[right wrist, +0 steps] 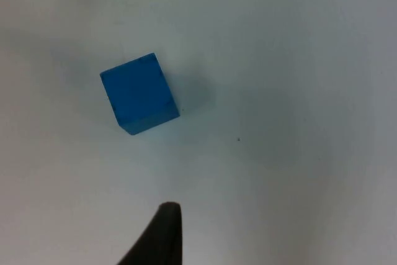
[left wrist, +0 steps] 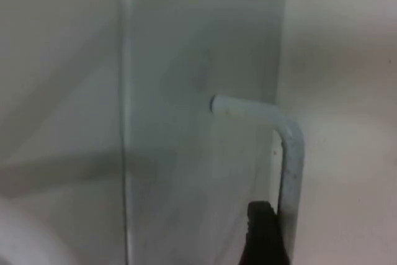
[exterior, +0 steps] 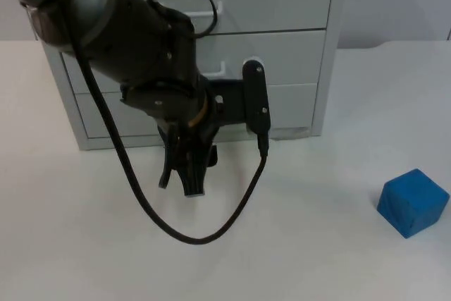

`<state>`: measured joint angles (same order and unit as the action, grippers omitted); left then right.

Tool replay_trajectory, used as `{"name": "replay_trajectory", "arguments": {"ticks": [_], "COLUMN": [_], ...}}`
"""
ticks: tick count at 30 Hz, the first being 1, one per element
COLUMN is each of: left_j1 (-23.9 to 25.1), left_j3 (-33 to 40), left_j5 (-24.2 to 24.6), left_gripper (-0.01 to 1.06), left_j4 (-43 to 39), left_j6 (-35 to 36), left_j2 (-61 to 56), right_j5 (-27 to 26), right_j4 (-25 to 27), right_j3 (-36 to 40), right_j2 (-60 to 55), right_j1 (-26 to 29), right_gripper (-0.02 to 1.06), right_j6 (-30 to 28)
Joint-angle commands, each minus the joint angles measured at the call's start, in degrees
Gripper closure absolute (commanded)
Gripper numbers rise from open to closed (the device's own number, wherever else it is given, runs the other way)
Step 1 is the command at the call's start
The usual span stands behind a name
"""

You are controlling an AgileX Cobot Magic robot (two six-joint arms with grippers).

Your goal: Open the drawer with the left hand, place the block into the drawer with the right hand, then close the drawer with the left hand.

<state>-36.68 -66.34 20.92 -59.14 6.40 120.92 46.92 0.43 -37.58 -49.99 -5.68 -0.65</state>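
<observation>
The left gripper (exterior: 182,185), fingers parted, hangs before the closed drawer (exterior: 204,114), blue block (exterior: 413,202) at four o'clock.

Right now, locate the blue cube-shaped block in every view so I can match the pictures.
Top view: the blue cube-shaped block sits on the white table top, right of the grey drawer cabinet.
Left wrist view: not in it.
Right wrist view: the block lies ahead of the right gripper's fingertip.
Shared landmark: the white table top.
</observation>
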Motion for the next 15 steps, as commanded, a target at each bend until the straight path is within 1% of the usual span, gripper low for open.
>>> {"name": "replay_trajectory", "arguments": {"ticks": [1, 4, 5, 7, 8, 9, 11, 15], "left_j1": [0.15, 0.15, 0.15, 0.15, 0.15, 0.15, 0.15, 0.15], "left_j3": [-0.24, -0.24, -0.24, -0.24, -0.24, -0.24, -0.24, -0.24], "left_j5": [-1.54, -2.22, -2.32, -1.99, -1.99, -2.0, -2.4, -3.17], "left_gripper": [0.52, 0.56, 0.59, 0.71, 0.71, 0.81, 1.04, 1.05], "left_j4": [-0.88, -1.05, -1.16, -1.26, -1.26, -1.26, -1.53, -1.7], "left_j6": [0.52, 0.52, 0.52, 0.52, 0.52, 0.52, 0.52, 0.27], "left_j2": [0.85, 1.27, 1.6, 1.88, 1.88, 1.96, 1.96, 1.96], "right_j5": [-0.44, -0.55, -0.66, -0.66, -0.66, -0.66, -0.78, -0.92], "right_j4": [-0.05, -0.05, -0.05, -0.05, -0.05, -0.05, -0.05, -0.05], "right_j3": [-0.6, -0.6, -0.6, -0.6, -0.6, -0.6, -0.6, -0.6], "right_j2": [0.03, 0.03, 0.03, 0.03, 0.03, 0.03, 0.03, 0.03], "right_j1": [-0.24, -0.24, -0.24, -0.24, -0.24, -0.24, -0.24, -0.24], "right_gripper": [-0.01, -0.01, -0.01, -0.01, -0.01, -0.01, -0.01, -0.01], "right_j6": [-0.19, -0.19, -0.19, -0.19, -0.19, -0.19, -0.19, -0.19]}}
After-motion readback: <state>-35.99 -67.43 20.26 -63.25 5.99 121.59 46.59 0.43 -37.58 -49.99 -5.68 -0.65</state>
